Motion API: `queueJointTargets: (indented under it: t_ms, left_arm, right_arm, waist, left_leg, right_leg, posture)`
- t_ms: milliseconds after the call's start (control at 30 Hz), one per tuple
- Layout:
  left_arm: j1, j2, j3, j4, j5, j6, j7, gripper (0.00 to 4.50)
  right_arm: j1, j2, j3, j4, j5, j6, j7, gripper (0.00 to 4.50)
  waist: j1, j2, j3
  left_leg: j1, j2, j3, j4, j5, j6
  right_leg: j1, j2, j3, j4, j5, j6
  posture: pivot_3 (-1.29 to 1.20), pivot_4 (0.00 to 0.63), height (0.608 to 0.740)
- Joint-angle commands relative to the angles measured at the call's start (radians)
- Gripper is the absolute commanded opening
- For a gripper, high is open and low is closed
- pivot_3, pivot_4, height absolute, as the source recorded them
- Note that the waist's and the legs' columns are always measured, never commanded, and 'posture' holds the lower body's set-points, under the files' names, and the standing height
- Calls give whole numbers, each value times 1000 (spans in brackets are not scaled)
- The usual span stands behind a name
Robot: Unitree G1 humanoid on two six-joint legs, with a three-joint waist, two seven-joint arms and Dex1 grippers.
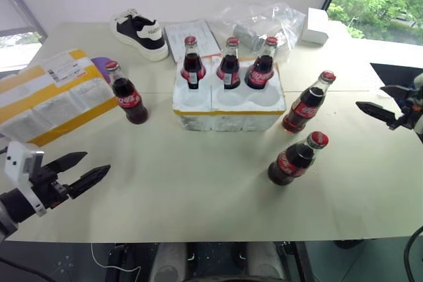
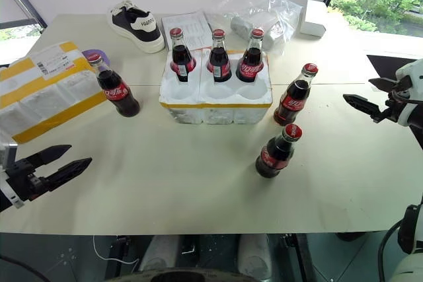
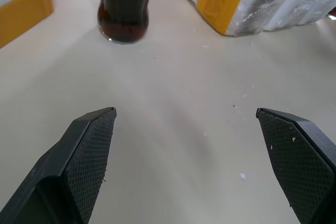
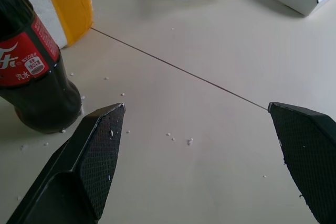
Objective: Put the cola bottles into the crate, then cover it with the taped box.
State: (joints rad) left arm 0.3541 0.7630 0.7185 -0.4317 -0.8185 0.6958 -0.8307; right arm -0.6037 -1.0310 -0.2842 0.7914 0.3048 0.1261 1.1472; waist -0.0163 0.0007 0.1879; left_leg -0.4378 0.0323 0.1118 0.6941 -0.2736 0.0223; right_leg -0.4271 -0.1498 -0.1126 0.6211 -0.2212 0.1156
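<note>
The crate (image 1: 228, 118), a low white foam tray with a yellow band, stands mid-table. Three cola bottles (image 1: 229, 64) stand in its back wells; the front wells are empty. One loose bottle (image 1: 129, 94) stands left of the crate. Another (image 1: 305, 104) stands to its right, and a third (image 1: 296, 158) nearer the front. The taped box (image 1: 46, 97) lies at the far left. My left gripper (image 1: 98, 162) hovers open at the front left, pointing toward the left bottle (image 3: 125, 9). My right gripper (image 1: 370, 96) is open at the right edge, near a bottle (image 4: 31, 77).
A black-and-white shoe (image 1: 140, 33), papers (image 1: 192, 34), a crumpled plastic bag (image 1: 264, 18) and a small plain white box (image 1: 316, 26) lie along the back. A purple object (image 1: 100, 65) peeks out behind the taped box. The table's front edge runs just below my left gripper.
</note>
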Motion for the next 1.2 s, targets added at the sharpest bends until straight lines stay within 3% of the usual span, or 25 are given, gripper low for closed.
queueJointTargets:
  t_ms: [33, 233, 433, 633, 800, 1200]
  left_arm:
    - [-32, 25, 33, -12, -31, 2, 4, 4479]
    - [-71, 70, 51, 0, -40, 23, 7, 4479]
    - [-219, 129, -6, 97, -11, 8, 36, 4479]
    - [-441, 148, -179, 252, 95, -44, 45, 4479]
    - [-654, 74, -351, 423, 204, -131, 52, 4479]
    - [-879, -21, -513, 676, 360, -245, 17, 4479]
  right_arm:
    - [-19, -37, -25, -28, 34, 47, 59, 4500]
    - [-14, -149, -49, -163, 135, 262, 268, 4500]
    - [23, -285, -114, -457, 314, 534, 425, 4500]
    - [-1, -294, -198, -735, 511, 768, 353, 4500]
    - [-32, -237, -262, -912, 693, 900, 221, 4500]
    - [18, -183, -324, -1038, 837, 940, 54, 4500]
  waist:
    - [0, 0, 0]
    - [1, 4, 0]
    - [2, 6, -1]
    - [6, 6, -1]
    - [10, 5, -1]
    - [9, 3, -1]
  left_leg:
    - [0, 0, 0, 0, 0, 0]
    - [0, 0, 0, 0, 0, 0]
    - [0, 1, -2, 0, -3, 5]
    - [0, 1, -2, 0, -3, 4]
    - [-1, 1, -1, 0, -2, 3]
    - [-2, 0, -1, 4, -1, 2]
  right_leg:
    - [0, 0, 0, 0, 0, 0]
    - [0, 0, 0, 0, 0, 0]
    - [-1, 0, 0, 2, 0, 0]
    - [-1, -1, 0, 2, 0, 0]
    - [-1, -1, 0, 3, 0, 0]
    - [-2, -1, 0, 6, 0, 0]
  posture:
    - [0, 150, 740]
    - [0, 150, 740]
    - [0, 150, 740]
    - [0, 150, 740]
    - [0, 150, 740]
    - [0, 150, 740]
